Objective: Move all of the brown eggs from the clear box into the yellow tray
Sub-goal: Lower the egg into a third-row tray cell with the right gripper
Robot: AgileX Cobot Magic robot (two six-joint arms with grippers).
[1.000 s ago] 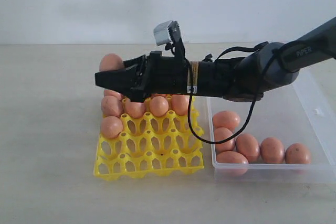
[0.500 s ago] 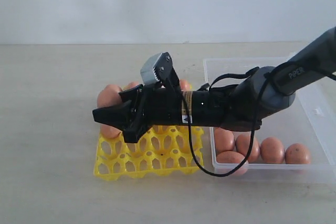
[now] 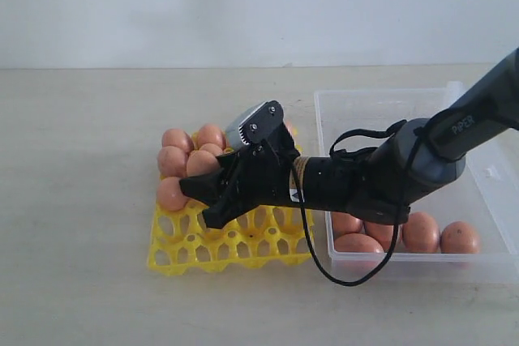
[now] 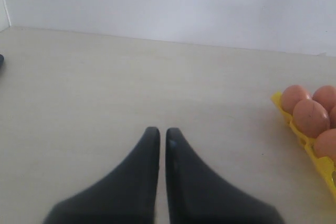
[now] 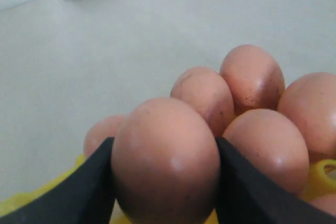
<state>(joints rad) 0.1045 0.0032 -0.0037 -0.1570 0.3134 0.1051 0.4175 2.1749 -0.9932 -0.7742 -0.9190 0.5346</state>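
Several eggs (image 3: 173, 140) seated already in the tray (image 3: 243, 242), filling its far rows and left edge; exact count hidden behind the arm. Near rows of cups bare.

One more egg (image 3: 200, 164) clamped between the fingers of the right gripper (image 5: 165, 182), held low over the tray's left half, just beside the seated ones. Whether touching a cup yet: impossible to tell. From the right wrist, pressed on both sides by the dark fingers, with other tray eggs close behind.

At least four eggs (image 3: 420, 231) left in the box (image 3: 389, 95), bunched toward its near edge, some partly screened by the arm. Far part of the box bare.

Nothing in the left gripper (image 4: 161, 136): fingers closed almost together, parked over the surface (image 4: 79, 77), off the tray's left edge and well apart from the work.

Judged overall: well past halfway, with one egg mid-placement and a handful more trips to make. Room enough in the bare near cups for the rest.
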